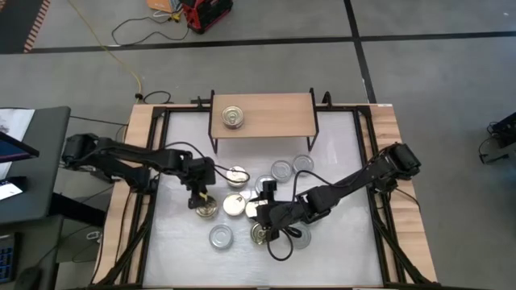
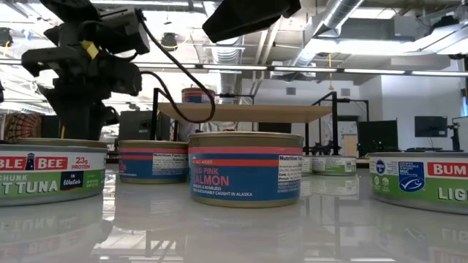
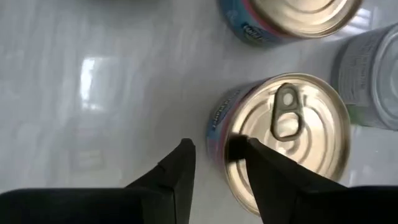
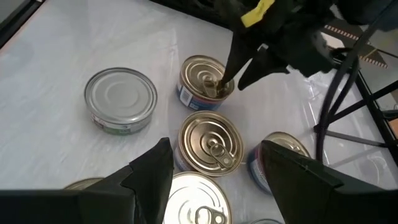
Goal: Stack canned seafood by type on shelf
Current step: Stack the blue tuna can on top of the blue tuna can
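Canned seafood is scattered across the white table [image 1: 339, 242], with 1 gold-lidded tin [image 1: 233, 118] already seen standing on the shelf [image 1: 262, 114] at the far edge, alone towards its left end. Below the shelf, roughly 9 more tins are clustered mid-table: 2 silver-lidded ones [image 1: 281, 170] just in front of the shelf legs, and gold and silver lids packed together nearer the front. The left gripper [image 1: 201, 196] is positioned right over a gold-lidded can [image 3: 283, 134]; its fingers [image 3: 177, 171] are seen slightly spread, 1 outside the can's wall and the other lying over the lid beside the pull tab, with no firm pinch visible. A neighbouring gold tin [image 3: 292, 18] and a silver-sided can [image 3: 370, 81] are crowded close against it, leaving little room around that grasp. The right gripper [image 4: 214, 168] is held above another gold-lidded tin [image 4: 210, 144], jaws spread wide and nothing between them; a silver-lidded can [image 4: 120, 98] stands to one side, apart from the rest. From table height, a pink salmon tin [image 2: 245, 166] is planted in front of the shelf.
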Tool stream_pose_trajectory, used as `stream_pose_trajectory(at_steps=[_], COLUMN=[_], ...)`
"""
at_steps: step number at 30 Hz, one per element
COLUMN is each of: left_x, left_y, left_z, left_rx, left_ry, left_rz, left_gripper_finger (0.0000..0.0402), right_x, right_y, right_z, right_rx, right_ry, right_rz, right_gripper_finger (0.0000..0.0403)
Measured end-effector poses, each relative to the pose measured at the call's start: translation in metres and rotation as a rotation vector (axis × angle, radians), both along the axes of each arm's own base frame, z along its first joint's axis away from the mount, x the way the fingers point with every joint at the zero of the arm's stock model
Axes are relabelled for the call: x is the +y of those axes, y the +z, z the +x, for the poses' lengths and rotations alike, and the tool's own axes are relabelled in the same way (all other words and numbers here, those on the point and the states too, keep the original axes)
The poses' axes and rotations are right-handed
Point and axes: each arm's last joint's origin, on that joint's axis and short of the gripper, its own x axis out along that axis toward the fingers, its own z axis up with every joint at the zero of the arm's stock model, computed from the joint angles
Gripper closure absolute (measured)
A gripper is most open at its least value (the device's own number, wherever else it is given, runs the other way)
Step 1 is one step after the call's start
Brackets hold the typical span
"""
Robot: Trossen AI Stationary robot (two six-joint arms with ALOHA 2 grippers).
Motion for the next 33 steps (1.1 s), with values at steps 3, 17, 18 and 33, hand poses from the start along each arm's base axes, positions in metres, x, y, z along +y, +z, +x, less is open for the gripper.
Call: stream_pose_trajectory(at_steps=[3, 17, 18, 33], left_x=[-0.002, -0.037, -0.04, -0.076], left_y=[-0.004, -0.007, -0.007, -0.001], left_z=[0.003, 0.004, 0.004, -0.009], left_rx=[0.009, -0.012, -0.011, -0.018], left_ry=[-0.022, -0.098, -0.098, -0.048], left_rz=[-0.011, 0.164, 0.175, 0.38], left_gripper_finger=[0.0294, 0.0401, 0.0401, 0.0401], right_x=[0.0, -0.001, -0.003, -0.01], right_y=[0.0, 0.0, -0.001, -0.001], right_z=[0.0, 0.0, 0.0, 0.002], right_rx=[-0.004, 0.005, 0.008, 0.001], right_ry=[0.001, -0.007, -0.01, -0.068], right_rz=[0.001, -0.017, -0.018, -0.049], right_gripper_finger=[0.0129, 0.0129, 0.0129, 0.0129])
